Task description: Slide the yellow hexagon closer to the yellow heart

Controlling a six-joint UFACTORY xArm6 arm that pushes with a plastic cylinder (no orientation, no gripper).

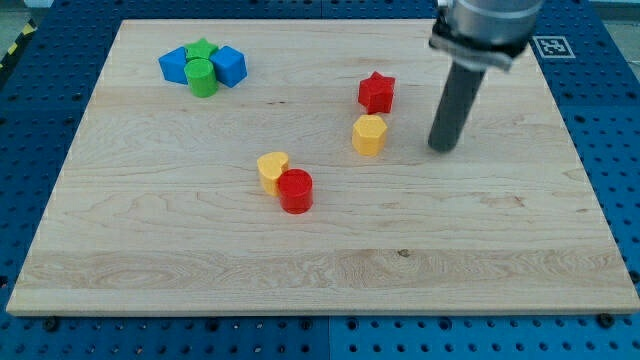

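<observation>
While the dark straight rod hung over the right half of the pale wooden bench (320, 270), its tip (441, 148) touched the surface just right of the small yellow hexagon block (369, 134), with a clear gap between the two. The arm carried no gripper, only this rod, so nothing was grasped.

The yellow hexagon sat a little right of the bench's centre, nearer the far edge than the near one. Directly beyond it, toward the far edge, stood a red star-shaped block (377, 93); whether the two touched could not be told. The yellow heart-shaped block (272, 170) lay left of the hexagon and a bit closer to the near edge, roughly at the middle of the bench, well apart from the hexagon. A red cylinder block (296, 190) rested against the heart on its near-right side.

Near the far-left corner a tight cluster sat together: a blue block (177, 66) on the left, whose shape was hard to make out, a blue cube-like block (230, 66) on the right, a green star block (202, 49) between them at the back, and a green cylinder block (203, 77) in front.
</observation>
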